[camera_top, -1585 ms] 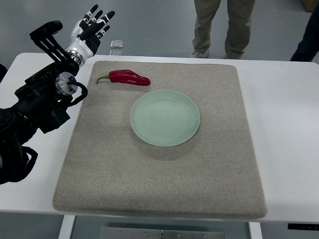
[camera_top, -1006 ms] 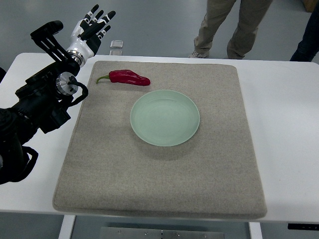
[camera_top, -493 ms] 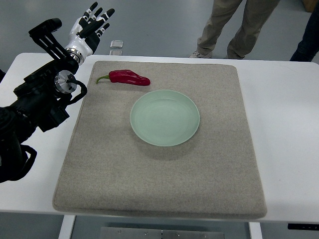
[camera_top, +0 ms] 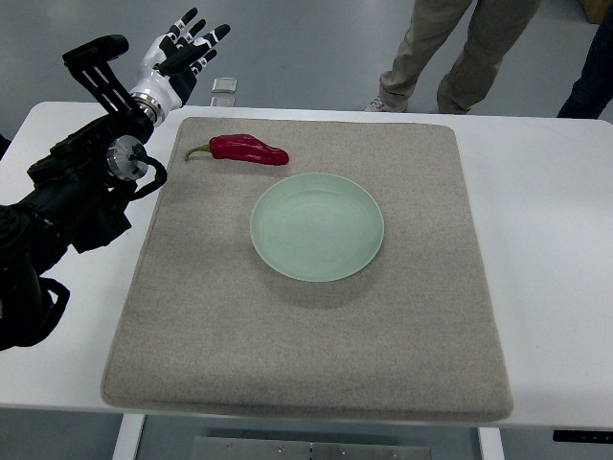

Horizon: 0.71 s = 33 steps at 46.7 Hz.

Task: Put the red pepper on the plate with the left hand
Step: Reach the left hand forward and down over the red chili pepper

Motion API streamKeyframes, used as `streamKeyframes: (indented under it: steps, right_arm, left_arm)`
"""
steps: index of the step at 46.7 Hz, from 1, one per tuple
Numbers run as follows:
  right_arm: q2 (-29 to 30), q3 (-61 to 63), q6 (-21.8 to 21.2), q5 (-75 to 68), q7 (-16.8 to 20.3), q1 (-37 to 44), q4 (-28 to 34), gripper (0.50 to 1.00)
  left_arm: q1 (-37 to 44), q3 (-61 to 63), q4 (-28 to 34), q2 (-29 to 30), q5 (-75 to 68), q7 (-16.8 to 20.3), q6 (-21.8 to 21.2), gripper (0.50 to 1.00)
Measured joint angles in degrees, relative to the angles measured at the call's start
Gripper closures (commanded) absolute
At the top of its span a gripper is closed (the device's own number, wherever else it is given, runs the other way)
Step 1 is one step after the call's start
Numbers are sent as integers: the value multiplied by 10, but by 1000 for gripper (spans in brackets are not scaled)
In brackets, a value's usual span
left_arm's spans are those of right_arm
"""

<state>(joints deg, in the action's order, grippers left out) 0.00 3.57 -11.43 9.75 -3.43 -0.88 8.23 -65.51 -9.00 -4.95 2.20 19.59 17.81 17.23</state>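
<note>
Table [camera_top: 551, 211]: white, fills most of the view; its far edge runs across the top, with grey floor beyond.
Mat [camera_top: 316, 335]: grey-beige, felt-like, rounded corners, lying flat on the table and covering its middle; bare table shows to the left and right of it.
Left arm [camera_top: 72, 201]: black, comes in from the left edge and reaches up and away toward the far left corner of the table, over the bare strip beside the mat.
People [camera_top: 450, 48]: two pairs of legs stand on the floor past the far edge, one in tan trousers near the middle, one in dark trousers at the top right corner.
Plate [camera_top: 317, 226]: pale green, round, with nothing on it, sitting on the mat a little beyond its middle.
Left hand [camera_top: 177, 57]: white and black, fingers spread and holding nothing, raised past the far left corner of the mat; well apart from the pepper.
Pepper [camera_top: 247, 149]: red with a curled green stem pointing left, lying on its side on the mat near its far left corner, close to the plate's far left rim but not touching it.
Small object [camera_top: 224, 89]: pale, squarish, at the far edge of the table beside the hand; too small to tell what it is.
</note>
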Motion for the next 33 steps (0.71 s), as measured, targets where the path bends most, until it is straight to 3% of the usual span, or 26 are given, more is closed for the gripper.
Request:
streamKeyframes:
  steps: [33]
  right_arm:
    - [0, 0, 0, 0, 0, 0, 0, 568]
  left_arm:
    - [-23, 0, -16, 21, -454, 2, 1, 516]
